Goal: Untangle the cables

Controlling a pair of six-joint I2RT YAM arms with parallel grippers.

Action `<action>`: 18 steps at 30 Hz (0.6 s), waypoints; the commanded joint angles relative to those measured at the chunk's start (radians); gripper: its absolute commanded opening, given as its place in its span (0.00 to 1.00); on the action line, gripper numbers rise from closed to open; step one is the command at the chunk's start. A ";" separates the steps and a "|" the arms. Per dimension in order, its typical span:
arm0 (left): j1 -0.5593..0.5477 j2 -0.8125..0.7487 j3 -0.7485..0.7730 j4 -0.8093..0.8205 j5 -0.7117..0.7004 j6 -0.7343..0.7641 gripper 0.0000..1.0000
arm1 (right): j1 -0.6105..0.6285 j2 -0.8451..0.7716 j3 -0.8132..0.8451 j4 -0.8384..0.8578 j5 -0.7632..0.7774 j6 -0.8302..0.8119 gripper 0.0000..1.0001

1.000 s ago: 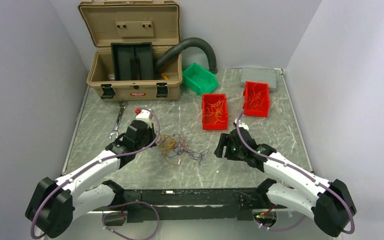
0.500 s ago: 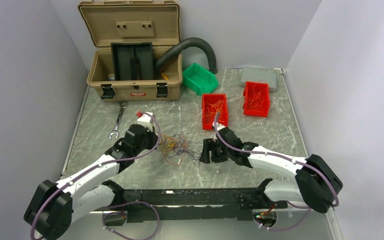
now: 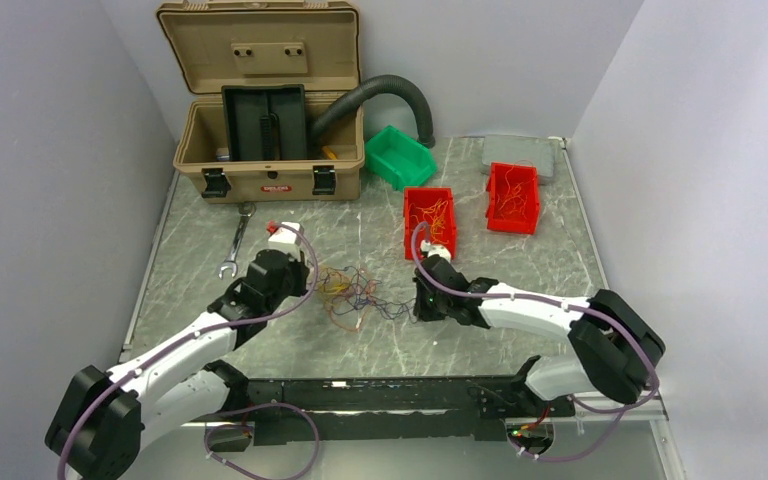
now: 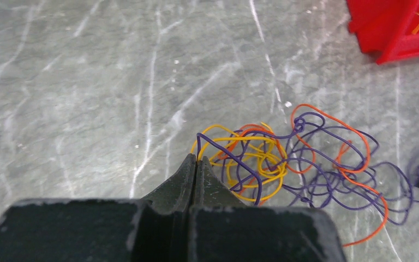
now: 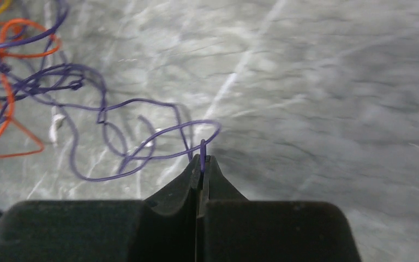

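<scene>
The cables point(image 3: 358, 292) lie as a loose tangle of thin orange, yellow and purple wires on the marble table, between my two grippers. My left gripper point(image 3: 310, 290) sits at the tangle's left edge. In the left wrist view it point(image 4: 196, 159) is shut, with a purple wire running into its tips beside the yellow loops point(image 4: 251, 158). My right gripper point(image 3: 420, 303) is at the tangle's right edge. In the right wrist view it point(image 5: 202, 159) is shut on the end loop of a purple wire point(image 5: 142, 131) that trails left toward the tangle.
An open tan toolbox point(image 3: 260, 150) and a black hose point(image 3: 390, 95) stand at the back. A green bin point(image 3: 400, 157), two red bins point(image 3: 429, 222) point(image 3: 513, 197) holding wires, and a grey box point(image 3: 520, 155) sit behind the tangle. A wrench point(image 3: 235, 245) lies at left.
My right arm has swung left to the tangle's right edge and its gripper has closed on a purple wire. The left arm has barely moved and stays shut.
</scene>
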 commanded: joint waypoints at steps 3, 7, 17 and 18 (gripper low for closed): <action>0.004 -0.056 0.016 -0.083 -0.236 -0.068 0.00 | -0.031 -0.144 0.039 -0.245 0.365 0.113 0.00; 0.006 -0.086 0.007 -0.104 -0.294 -0.106 0.00 | -0.111 -0.251 0.016 -0.385 0.470 0.205 0.00; 0.006 -0.110 0.009 -0.165 -0.398 -0.176 0.00 | -0.347 -0.593 -0.030 -0.529 0.525 0.288 0.00; 0.007 -0.109 0.010 -0.171 -0.415 -0.187 0.00 | -0.348 -0.606 -0.015 -0.553 0.556 0.298 0.00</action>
